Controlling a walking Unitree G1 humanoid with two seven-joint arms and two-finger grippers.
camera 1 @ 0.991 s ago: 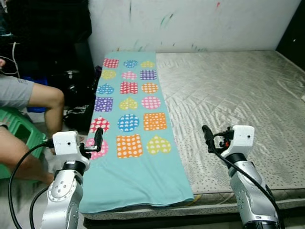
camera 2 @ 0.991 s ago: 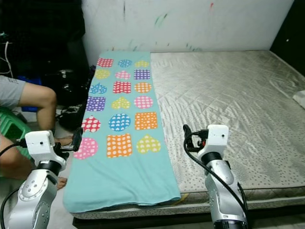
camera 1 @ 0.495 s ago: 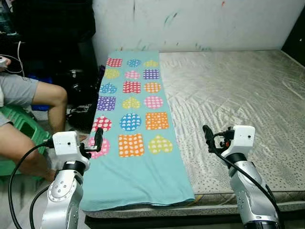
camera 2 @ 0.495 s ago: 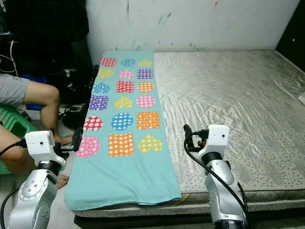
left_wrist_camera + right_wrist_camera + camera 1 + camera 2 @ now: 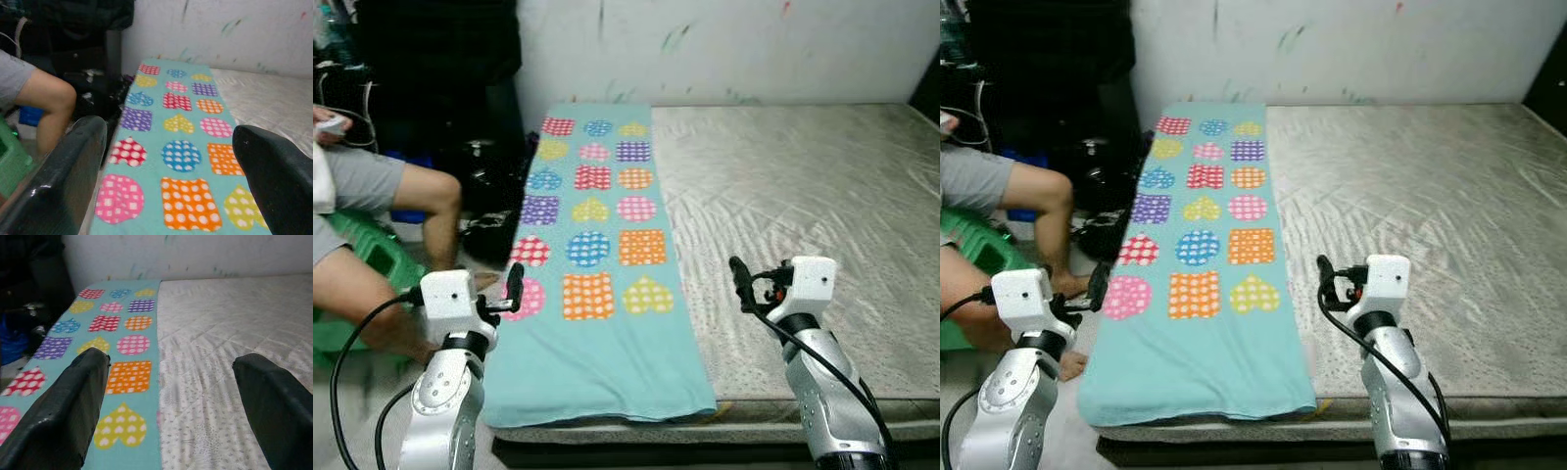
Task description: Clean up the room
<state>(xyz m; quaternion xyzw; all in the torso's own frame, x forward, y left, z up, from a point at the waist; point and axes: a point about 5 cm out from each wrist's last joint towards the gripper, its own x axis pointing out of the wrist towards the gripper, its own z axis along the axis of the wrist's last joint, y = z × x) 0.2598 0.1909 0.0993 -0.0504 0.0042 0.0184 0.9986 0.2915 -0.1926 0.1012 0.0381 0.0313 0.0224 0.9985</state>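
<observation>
Both claws are just hanging in the air at the foot of the bed, nothing in them. The left claw (image 5: 166,171) has its two glossy black fingers spread wide, sitting over the left edge of the bed. The right claw (image 5: 171,401) is spread wide too, over the bare mattress (image 5: 803,196) a bit right of the blanket (image 5: 597,294).

That blanket is a long, narrow, teal rectangle lying flat along the mattress's left side, from the wall down to the foot end, where its edge droops over. It's printed with three columns of polka-dotted hearts, circles and squares in red, orange, yellow, purple, blue and pink. The mattress itself is pale grey-beige with a shiny quilted, wrinkly surface.

Behind it is a white wall (image 5: 754,39) with little paint smudges. Off to the left, a person (image 5: 372,215) in grey shorts sits on a green plastic stool (image 5: 372,264), with dark clutter beyond.
</observation>
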